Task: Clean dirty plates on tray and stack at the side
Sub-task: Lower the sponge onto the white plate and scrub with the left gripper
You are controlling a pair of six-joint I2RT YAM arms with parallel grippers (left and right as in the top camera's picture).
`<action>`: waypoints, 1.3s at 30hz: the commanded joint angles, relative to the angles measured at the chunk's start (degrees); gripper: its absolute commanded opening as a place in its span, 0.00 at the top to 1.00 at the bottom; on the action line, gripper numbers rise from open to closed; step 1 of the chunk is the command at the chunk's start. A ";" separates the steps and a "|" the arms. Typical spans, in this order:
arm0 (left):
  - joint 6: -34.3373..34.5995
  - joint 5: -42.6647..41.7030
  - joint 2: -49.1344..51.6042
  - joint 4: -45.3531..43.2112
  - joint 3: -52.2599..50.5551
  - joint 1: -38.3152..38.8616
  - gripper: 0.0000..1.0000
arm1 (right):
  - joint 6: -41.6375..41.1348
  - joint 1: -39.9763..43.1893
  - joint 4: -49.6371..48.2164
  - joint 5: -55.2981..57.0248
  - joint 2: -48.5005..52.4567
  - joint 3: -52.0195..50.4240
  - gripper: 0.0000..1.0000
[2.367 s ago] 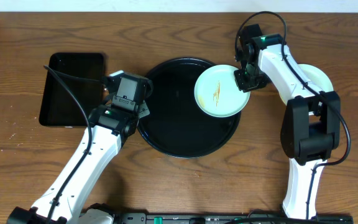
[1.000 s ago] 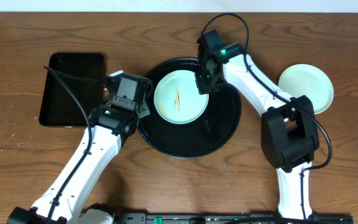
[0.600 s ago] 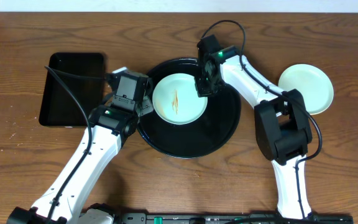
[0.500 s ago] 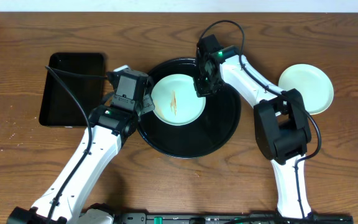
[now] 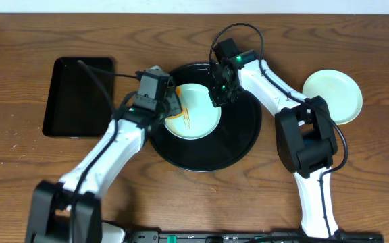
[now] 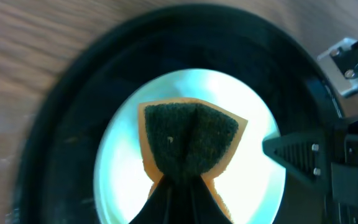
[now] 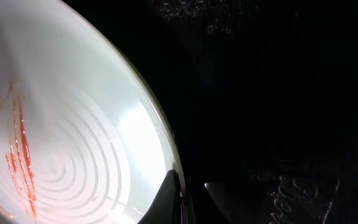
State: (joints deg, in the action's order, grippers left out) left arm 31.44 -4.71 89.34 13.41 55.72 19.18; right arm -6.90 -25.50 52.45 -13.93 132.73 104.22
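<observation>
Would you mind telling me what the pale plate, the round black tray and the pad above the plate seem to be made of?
The pale mint round plate: likely glazed ceramic or melamine, glossy with moulded concentric rings. The large round black tray: probably plastic, mirror-like sheen. The orange pad with dark green face: sponge with fibrous scouring layer.

Surface [image 5: 19, 169] is brown wood with visible grain and a low satin sheen. Round tray [image 5: 245, 145] is black, smooth and glossy, with speckled reflections on it in the right wrist view. Streaked plate [image 5: 202, 123] is pale, shiny and glazed-looking, with fine concentric ridges in the well. The sauce streaks [image 7: 20, 146] are a thin orange-red smear. Sponge [image 6: 188, 134] — orange foam backing, dark coarse fibrous scouring face. Side plate [image 5: 333, 94] has the same smooth pale finish. Rectangular tray [image 5: 76, 98] — black, glossy. Arm shells [image 5: 107, 154] are smooth white plastic with black joints.
</observation>
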 commanded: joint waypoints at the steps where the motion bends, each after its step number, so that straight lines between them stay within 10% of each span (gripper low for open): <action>1: -0.94 -8.07 4.13 -4.83 -0.37 -0.07 0.93 | 1.42 -1.14 0.61 0.35 3.54 -0.85 0.99; 12: 3.61 -8.61 11.91 -13.70 -0.37 2.97 0.92 | 1.16 -1.22 0.52 0.42 3.58 -0.85 0.99; 27: 3.58 16.74 11.96 -11.34 -0.37 12.39 0.92 | 1.16 -1.22 0.48 0.59 3.61 -0.96 0.99; 39: 7.39 19.41 13.81 -13.29 -0.37 14.23 0.92 | 1.18 -1.22 0.55 0.59 3.61 -0.96 0.99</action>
State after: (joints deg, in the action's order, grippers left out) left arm 35.59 12.60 101.51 0.40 55.66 33.32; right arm -6.87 -25.54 52.42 -13.96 132.73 104.25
